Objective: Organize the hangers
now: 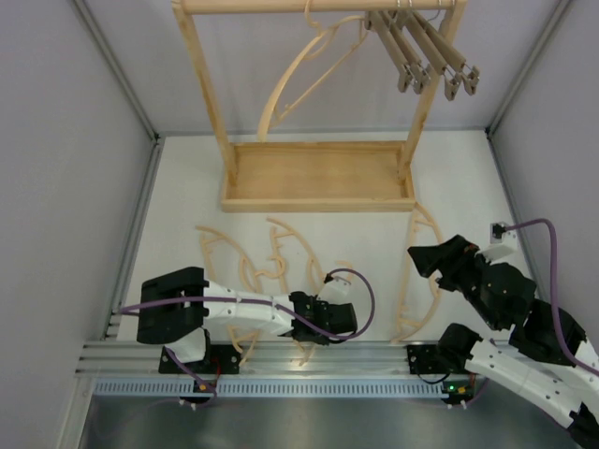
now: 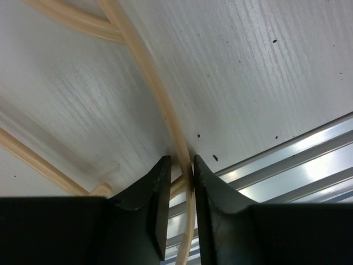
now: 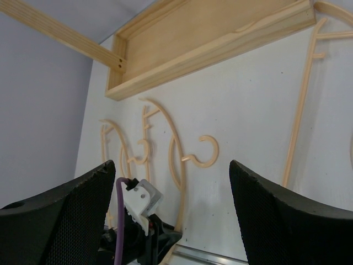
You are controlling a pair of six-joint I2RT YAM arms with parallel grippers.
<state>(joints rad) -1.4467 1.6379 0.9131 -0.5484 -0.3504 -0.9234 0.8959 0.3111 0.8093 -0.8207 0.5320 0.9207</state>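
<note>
Straddling a pale hanger (image 2: 160, 99) at the table (image 2: 265, 83) edge, our left hand (image 2: 181, 162) sits narrow, grip we cannot tell, so a lift may drop it or snag neighbouring hangers (image 2: 38, 163).

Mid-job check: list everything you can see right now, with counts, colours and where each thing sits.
rack frame: 1, pale wood, far end of the table, tray base under a top rail
clamp bars: 4, brown-grey, hanging together at the rail's right end
rail hanger: 1, pale wood, curved, hanging left of the clamp bars
table hangers: 3, pale wood, curved, lying flat; two left and middle, one by the right arm
table: 1, white
mounting rail: 1, silver, near edge
cables: 2, purple, one per arm
left gripper: 1, black, low at the near edge, jaws narrow astride a table hanger's rod; firm grip unclear
right gripper: 1, black, open, empty, above the table's right side
</note>
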